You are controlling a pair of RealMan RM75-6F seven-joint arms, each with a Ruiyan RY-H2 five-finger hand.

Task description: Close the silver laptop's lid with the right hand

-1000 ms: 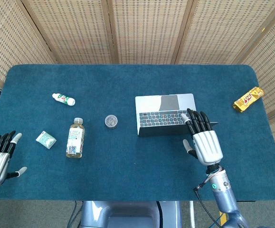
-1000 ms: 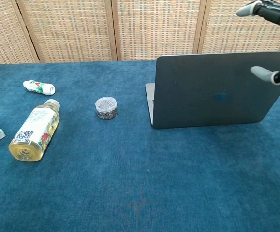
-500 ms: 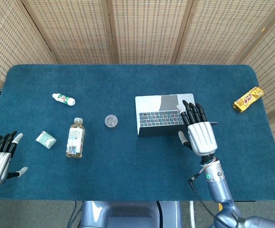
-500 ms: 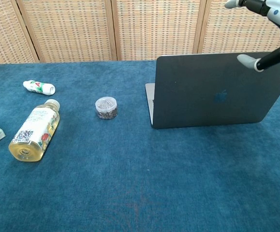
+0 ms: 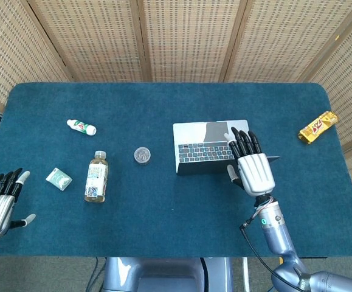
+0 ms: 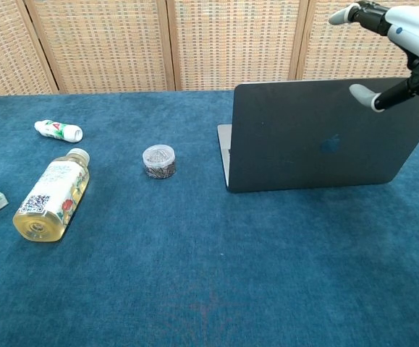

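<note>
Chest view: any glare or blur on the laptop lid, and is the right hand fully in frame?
Chest view: laptop lid is matte, evenly lit, sharp, logo readable, no glare; right hand is cut off by the top-right edge. Head view: whole hand shows, in focus, soft shadows only.

Staged indoor test space: blue-carpeted tabletop (image 5: 163, 201), woven rattan folding screens (image 5: 182, 36) closing in behind it, cables on floor at left.
</note>
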